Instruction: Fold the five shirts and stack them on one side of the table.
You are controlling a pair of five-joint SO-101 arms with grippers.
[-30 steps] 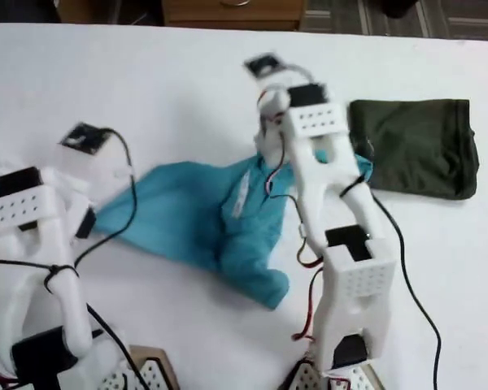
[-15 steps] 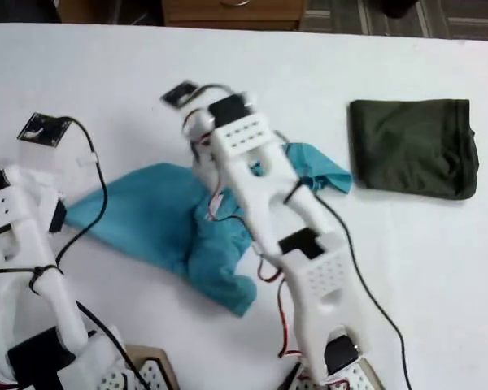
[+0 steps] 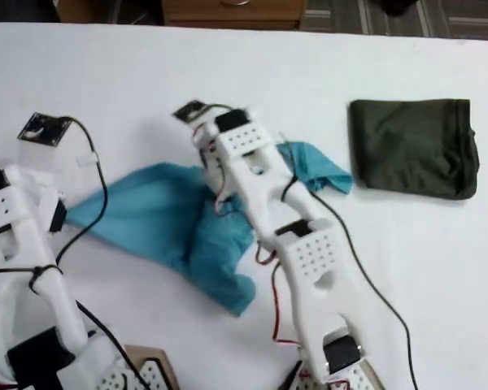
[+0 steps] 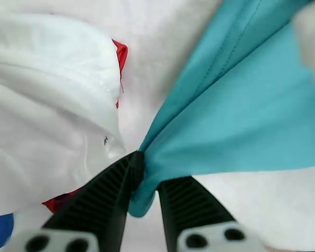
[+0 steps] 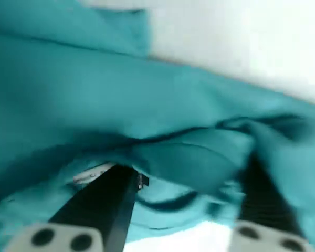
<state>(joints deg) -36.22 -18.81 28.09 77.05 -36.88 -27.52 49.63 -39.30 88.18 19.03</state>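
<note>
Shirt 2, spreading: my left claw clenches the teal shirt by 1 corner; my right claw, released, straddles its collar; pinch next.

No legible text, numbers or signs anywhere. Small white neck tag on teal shirt, lower left of right wrist frame: print too blurred to read. Tiny dark mark on white cloth, left wrist frame: also illegible.
</note>
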